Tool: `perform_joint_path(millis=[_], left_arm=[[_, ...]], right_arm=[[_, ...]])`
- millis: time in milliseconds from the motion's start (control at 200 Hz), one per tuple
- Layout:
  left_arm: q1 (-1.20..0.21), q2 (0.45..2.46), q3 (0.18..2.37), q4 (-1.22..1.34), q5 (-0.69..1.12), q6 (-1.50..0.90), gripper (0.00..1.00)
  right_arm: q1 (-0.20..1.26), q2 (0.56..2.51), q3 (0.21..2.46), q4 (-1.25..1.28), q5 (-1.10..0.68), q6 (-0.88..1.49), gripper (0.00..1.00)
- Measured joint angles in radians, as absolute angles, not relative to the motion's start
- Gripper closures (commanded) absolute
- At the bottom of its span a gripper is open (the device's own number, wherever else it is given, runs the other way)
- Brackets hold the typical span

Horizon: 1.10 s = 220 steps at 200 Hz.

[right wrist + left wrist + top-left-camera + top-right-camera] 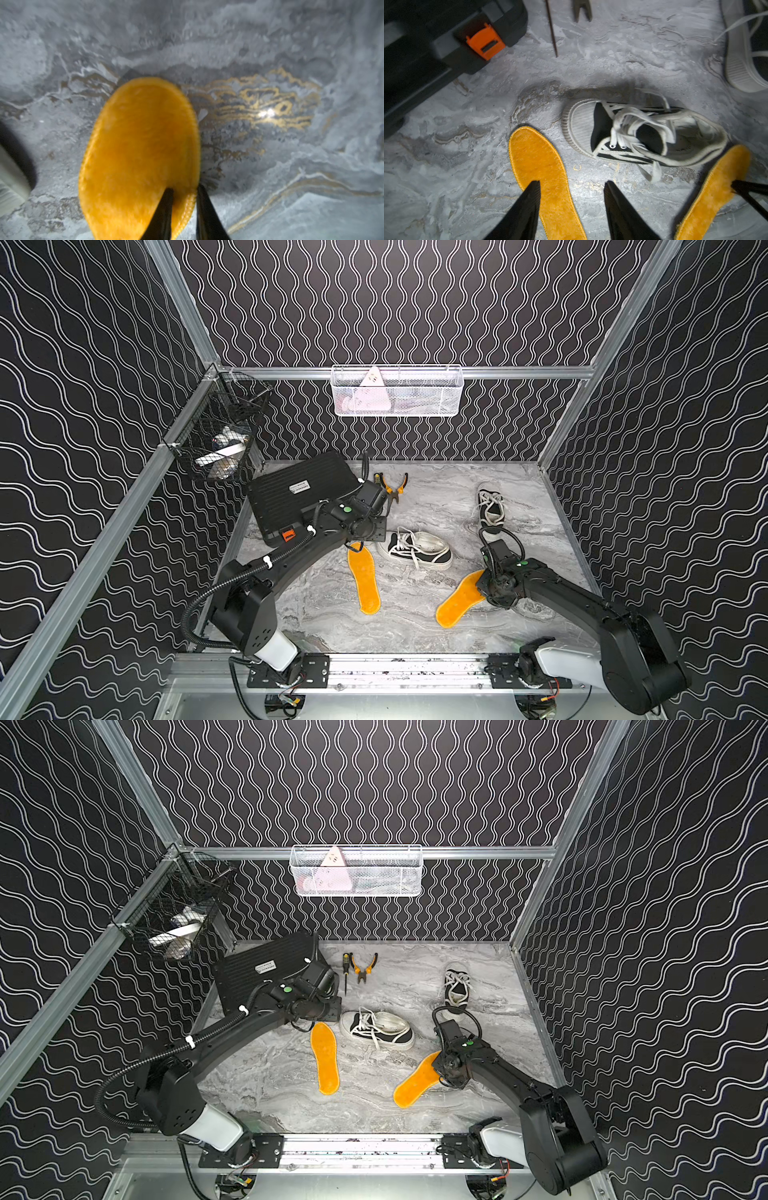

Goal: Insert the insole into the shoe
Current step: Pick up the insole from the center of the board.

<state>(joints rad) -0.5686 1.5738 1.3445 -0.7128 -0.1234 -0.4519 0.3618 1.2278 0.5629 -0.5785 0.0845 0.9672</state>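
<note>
Two orange pieces lay flat on the marble bench [409, 616]. The right end effector [185, 189] was closing on the stitched edge of one insole [459, 601], which lay near the black canvas sneaker [419, 549] but not yet in it. The left end effector [572, 182] hung open and empty over the spare insole [365, 580]. The step in hand looked like the pickup. The next move likely called for lifting, then aiming the insole toe-first at the sneaker's mouth
</note>
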Motion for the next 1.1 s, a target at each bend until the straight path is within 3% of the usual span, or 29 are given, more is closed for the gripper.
perform_joint_path(millis=[290, 335, 405, 445, 746, 1101], left_arm=[[-0.586, 1.601, 1.441, -0.702, 0.059, -0.247, 0.39], [-0.586, 1.612, 1.464, -0.704, 0.106, -0.205, 0.33], [-0.586, 1.629, 1.496, -0.702, 0.178, -0.136, 0.09], [-0.586, 1.637, 1.514, -0.707, 0.221, -0.093, 0.07], [-0.556, 1.727, 1.652, -0.793, 0.479, 0.208, 0.11], [-0.555, 1.803, 1.736, -0.935, 0.629, 0.390, 0.18]], right_arm=[[0.353, 1.176, 0.755, -0.617, 0.089, 0.768, 0.94], [0.353, 1.176, 0.793, -0.633, 0.088, 0.727, 0.95], [0.358, 1.175, 0.853, -0.657, 0.086, 0.664, 0.95], [0.365, 1.172, 0.883, -0.665, 0.084, 0.630, 0.95], [0.433, 1.083, 0.970, -0.665, -0.090, 0.376, 0.94], [0.508, 1.104, 0.948, -0.524, -0.342, 0.218, 0.93]])
